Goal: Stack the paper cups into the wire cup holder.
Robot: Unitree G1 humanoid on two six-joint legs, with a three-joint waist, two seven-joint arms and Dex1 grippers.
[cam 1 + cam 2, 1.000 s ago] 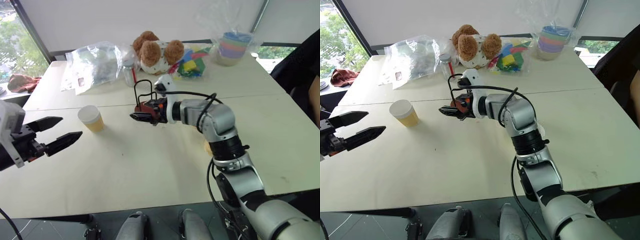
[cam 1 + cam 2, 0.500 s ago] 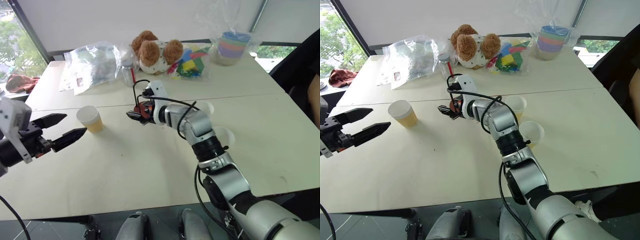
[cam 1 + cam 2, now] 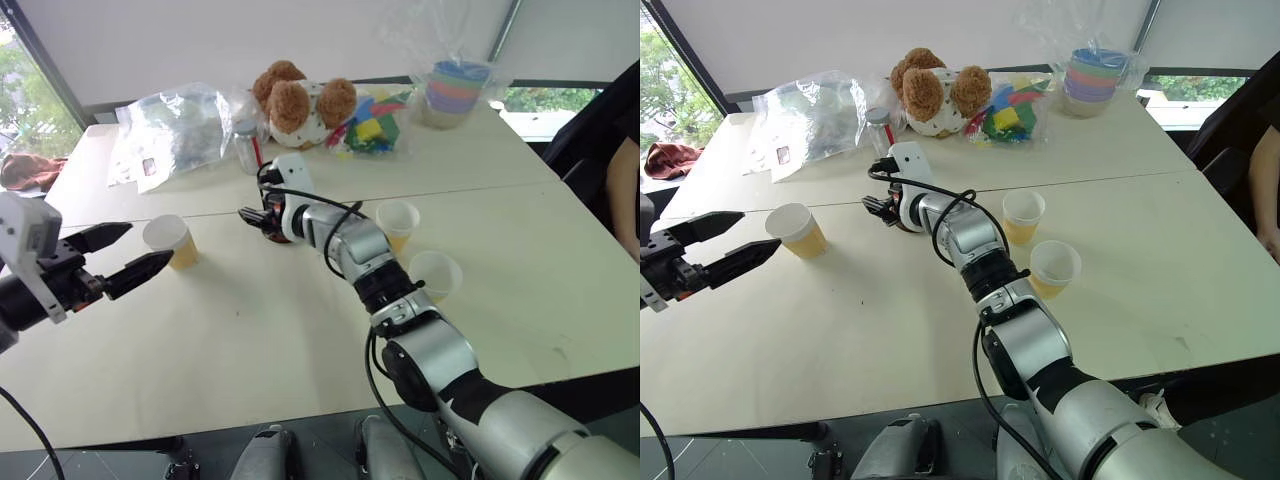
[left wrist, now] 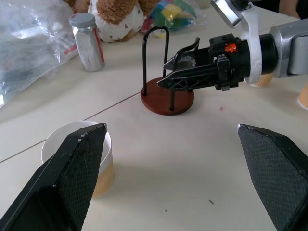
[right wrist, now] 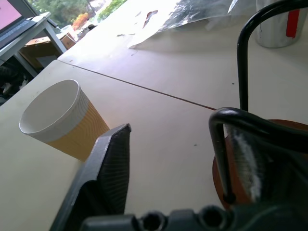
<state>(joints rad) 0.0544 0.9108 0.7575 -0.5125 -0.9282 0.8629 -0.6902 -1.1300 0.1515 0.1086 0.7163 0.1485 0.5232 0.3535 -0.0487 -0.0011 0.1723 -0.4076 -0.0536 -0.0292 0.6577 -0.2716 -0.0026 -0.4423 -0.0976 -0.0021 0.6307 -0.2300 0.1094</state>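
Paper cups number three on the pale table (image 3: 1160,300): one (image 3: 795,231) stands upright toward the table's left edge, just ahead of the left gripper (image 3: 722,245); two more (image 3: 1023,216) (image 3: 1054,268) stand upright near each other at the middle, right of the right arm; a seam between two tabletops runs across behind them. Along the far edge lie a crumpled clear plastic bag (image 3: 810,115), a brown-and-white teddy bear (image 3: 937,97), a heap of coloured blocks (image 3: 1005,118) and a stack of pastel bowls in clear wrap (image 3: 1094,80); a small capped bottle (image 4: 87,42) stands beside the bear. Wire cup holder (image 4: 167,95), red disc with black loops, stands upright near the seam, empty; the right gripper (image 4: 179,72) is at it, one finger (image 5: 108,173) outside and a wire loop between the partly spread fingers; whether they clamp it I cannot tell. The left gripper hovers spread wide, holding nothing.
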